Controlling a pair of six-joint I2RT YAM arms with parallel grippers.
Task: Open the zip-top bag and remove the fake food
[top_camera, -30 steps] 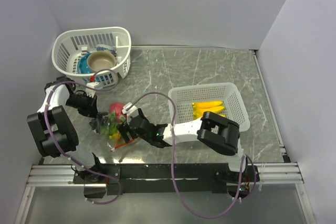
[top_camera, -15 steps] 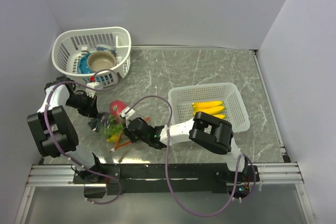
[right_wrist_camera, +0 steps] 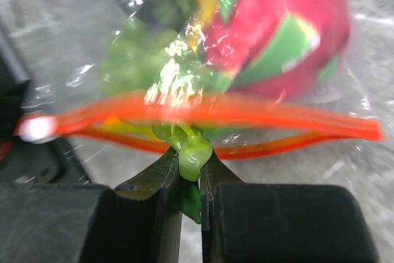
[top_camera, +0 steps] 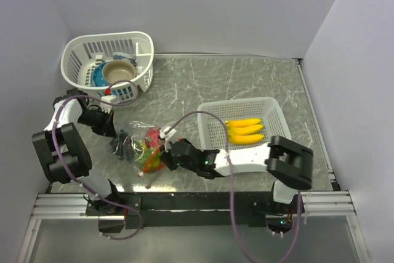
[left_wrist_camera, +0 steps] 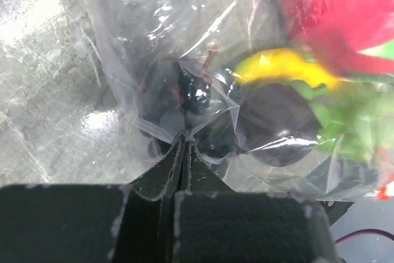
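Two robot arms of matching build. The left arm [top_camera: 61, 152] and the right arm [top_camera: 289, 163] each have blocky matte-black joint housings joined by smooth white links. A thin purple cable [top_camera: 198, 113] loops loosely along each arm. Both bases sit on a silver slotted metal rail [top_camera: 197, 204]. The left gripper [left_wrist_camera: 184, 145] and the right gripper [right_wrist_camera: 191, 163] have flat black fingers that taper to thin tips, with pale, scuffed edges.

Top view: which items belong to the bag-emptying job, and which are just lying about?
Job: zip-top bag, pinched by left gripper; dragon fruit and green cluster inside; green piece in right gripper; bananas in near basket.
Lying about: far basket, tan bowl, blue item.
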